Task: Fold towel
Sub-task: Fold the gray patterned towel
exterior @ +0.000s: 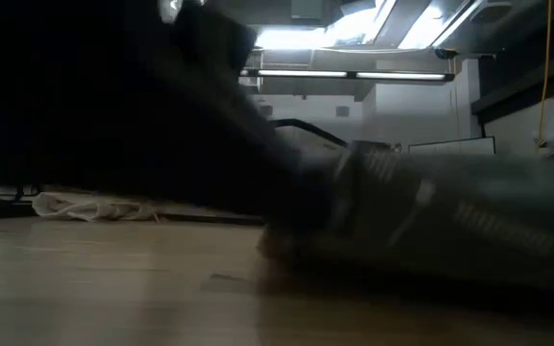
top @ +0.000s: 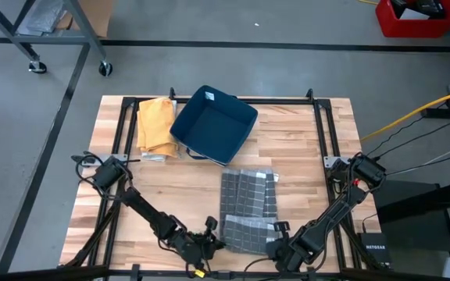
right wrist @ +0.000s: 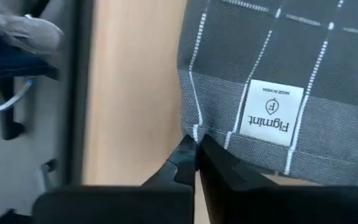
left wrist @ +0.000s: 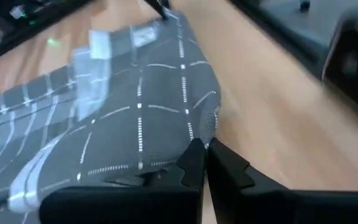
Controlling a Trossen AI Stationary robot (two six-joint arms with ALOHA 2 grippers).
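A grey towel with white check lines (top: 247, 204) lies on the wooden table, near its front edge, with its near end lifted. My left gripper (top: 217, 238) is at the towel's near left corner, and its fingers (left wrist: 202, 158) are shut there. My right gripper (top: 276, 243) is at the near right corner, shut (right wrist: 194, 152) beside the towel's white label (right wrist: 269, 112). In the low view the towel (exterior: 431, 221) shows only as a grey blur behind a dark arm. My left gripper pinches the towel's near left corner (left wrist: 205, 134) between its two fingertips, coming in at a low slant from the table's near left. The towel's near end is held up off the table; I cannot tell whether one layer or several is held. My right gripper pinches the hem at the towel's near right corner (right wrist: 191, 132) between its fingertips, pointing steeply down from above. The corner is held above the table, and the cloth beyond it is raised with it.
A dark blue bin (top: 213, 123) stands tilted at the far middle of the table, with a folded yellow cloth (top: 155, 125) to its left. Bare wood (top: 319, 156) lies right of the towel. A black frame rail (top: 323, 133) runs along the table's sides.
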